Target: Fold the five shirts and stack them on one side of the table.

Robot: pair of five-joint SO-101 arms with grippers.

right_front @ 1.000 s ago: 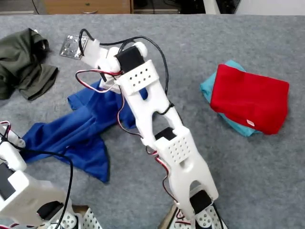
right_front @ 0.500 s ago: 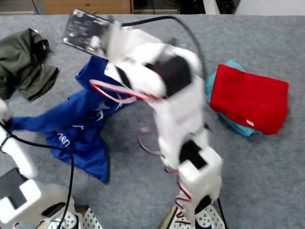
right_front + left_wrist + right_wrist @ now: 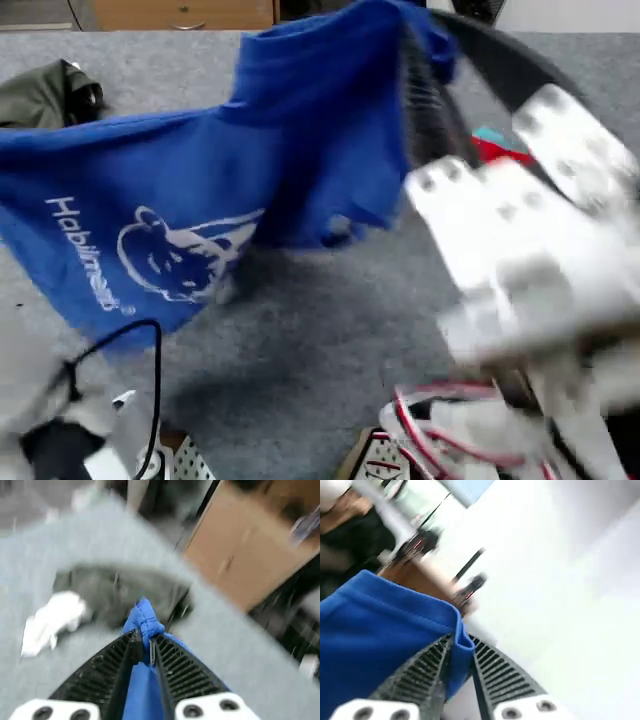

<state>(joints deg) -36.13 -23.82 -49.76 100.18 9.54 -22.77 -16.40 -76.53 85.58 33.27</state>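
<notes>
A blue shirt (image 3: 250, 190) with a white print hangs spread in the air above the grey table (image 3: 300, 350), held up between both arms. My left gripper (image 3: 143, 642) is shut on a bunched corner of the blue shirt (image 3: 142, 620). My right gripper (image 3: 457, 652) is shut on a hemmed edge of the blue shirt (image 3: 380, 630). The white right arm (image 3: 520, 260) rises at the right of the high view. A red folded shirt (image 3: 495, 152) on a teal one (image 3: 488, 134) peeks out behind that arm. An olive shirt (image 3: 45, 95) lies crumpled at the far left.
A black cable (image 3: 120, 345) runs to the left arm's base at the front left. A wooden cabinet (image 3: 180, 12) stands beyond the table's far edge. In the left wrist view a white rag-like patch (image 3: 52, 620) lies on the table beside a dark heap (image 3: 115, 592).
Both arms have swung upward, lifting the blue shirt off the table and stretching it wide in the air. The right arm moved from the middle to the right.
</notes>
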